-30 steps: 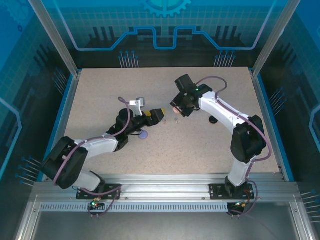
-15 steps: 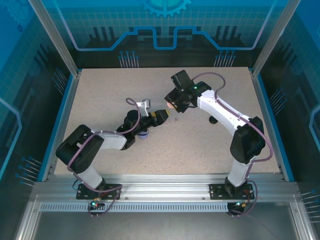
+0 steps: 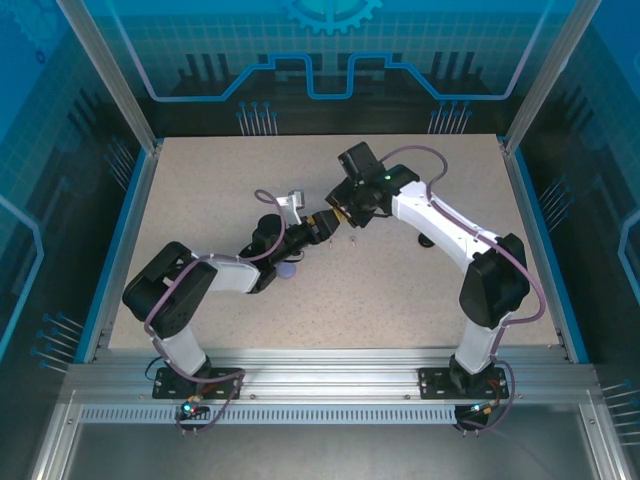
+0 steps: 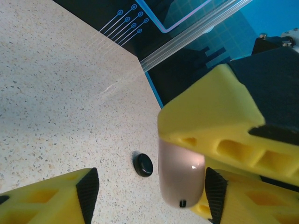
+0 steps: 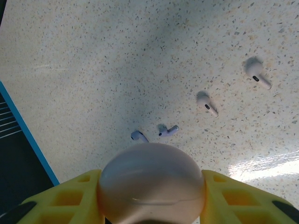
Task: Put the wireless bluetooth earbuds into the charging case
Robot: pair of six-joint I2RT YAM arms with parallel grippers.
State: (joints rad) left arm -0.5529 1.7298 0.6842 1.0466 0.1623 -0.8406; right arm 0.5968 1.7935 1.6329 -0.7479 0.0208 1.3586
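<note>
My right gripper (image 5: pixel 152 193) is shut on a closed, pale pink charging case (image 5: pixel 152 179), holding it above the table. In the left wrist view the same pink case (image 4: pixel 181 179) hangs between my left gripper's (image 4: pixel 150 191) fingers. Its right pad is close beside the case and its left pad stands well apart, so this gripper is open. Seen from above, the left gripper (image 3: pixel 322 225) meets the right gripper (image 3: pixel 345 211) at mid-table. On the table below lie two lilac earbuds (image 5: pixel 138 136) (image 5: pixel 168 130) and two pale pink earbuds (image 5: pixel 206 103) (image 5: pixel 257 74).
A round black case (image 4: pixel 143 164) lies on the table beyond the pink one, under the right arm (image 3: pixel 427 240). A lilac case (image 3: pixel 287 270) rests beside the left forearm. The speckled table (image 3: pixel 200 200) has blue side edges and a dark back wall.
My left arm has reached right and forward to the right gripper, and its jaws have narrowed around the pink case. The right gripper has shifted slightly left, still holding the case.
</note>
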